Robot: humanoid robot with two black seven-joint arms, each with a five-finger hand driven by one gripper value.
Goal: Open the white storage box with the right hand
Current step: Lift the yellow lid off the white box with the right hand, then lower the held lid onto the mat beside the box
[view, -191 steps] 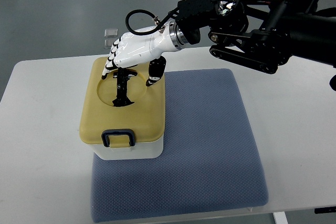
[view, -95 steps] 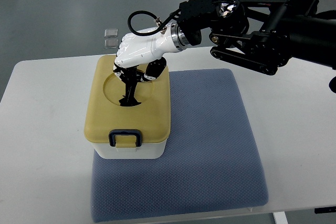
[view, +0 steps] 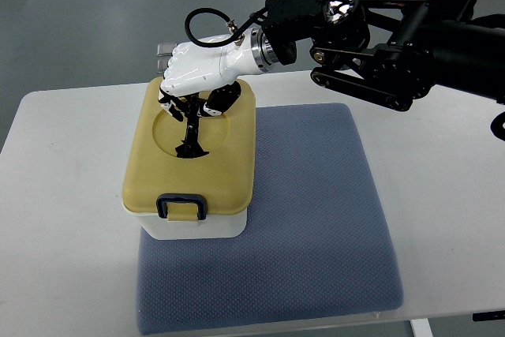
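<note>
The white storage box point(view: 199, 225) stands on the left part of a blue-grey mat point(view: 316, 219). Its yellow lid point(view: 225, 171) has a round recess holding an upright black handle point(view: 190, 138), and a black latch point(view: 181, 207) sits at the front edge. My white right hand point(view: 189, 104) reaches in from the upper right on a black arm, with its fingers curled around the top of the black handle. The lid looks slightly raised and shifted right over the white base.
The mat lies on a white table point(view: 63, 195). Two small clear pieces point(view: 163, 53) lie on the grey floor beyond the table's far edge, partly behind my hand. The bulky black forearm point(view: 394, 37) hangs over the table's far right.
My right hand's fingers went from spread over the lid to closed on the black handle. The lid has since lifted a little and moved right.
</note>
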